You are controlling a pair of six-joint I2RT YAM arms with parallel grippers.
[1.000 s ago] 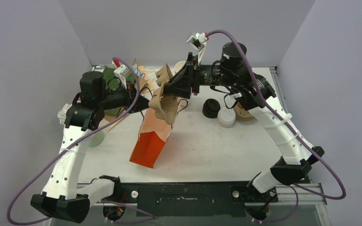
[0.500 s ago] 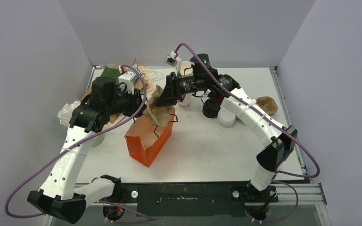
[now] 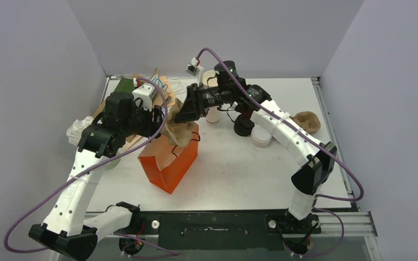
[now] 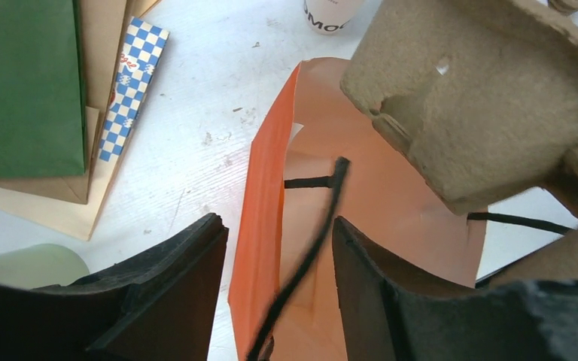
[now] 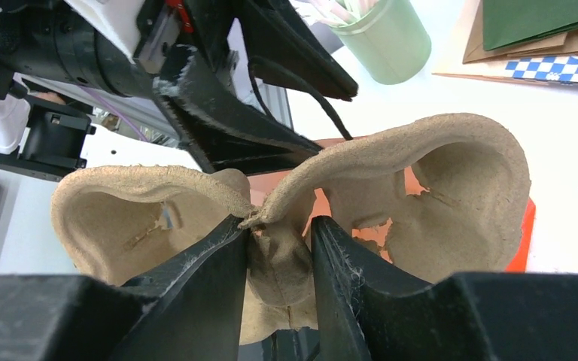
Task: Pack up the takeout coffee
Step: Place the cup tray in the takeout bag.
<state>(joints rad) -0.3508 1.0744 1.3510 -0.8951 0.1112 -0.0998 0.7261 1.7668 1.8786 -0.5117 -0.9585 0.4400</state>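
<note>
The left tool (image 4: 277, 229) stands partly open, its jaws astride the orange bag (image 3: 168, 166) wall and black handle, gripping nothing. Over the bag's mouth hangs the pulp cup carrier (image 5: 451, 165), its middle rib pinched by the right tool (image 5: 280, 226). Further right, a stack of black lids (image 3: 243, 126) and a stack of white lids (image 3: 261, 136) stand on the table (image 3: 239, 174).

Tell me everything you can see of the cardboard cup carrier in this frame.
The carrier is tan moulded pulp, rough and fibrous, with rounded cup wells. The two wells in view are empty, and each has a small tear. The right fingers pinch its central ridge and hold it tilted in the air at the mouth of the open orange bag, left of the table's centre. Whether it touches the bag cannot be told.
</note>
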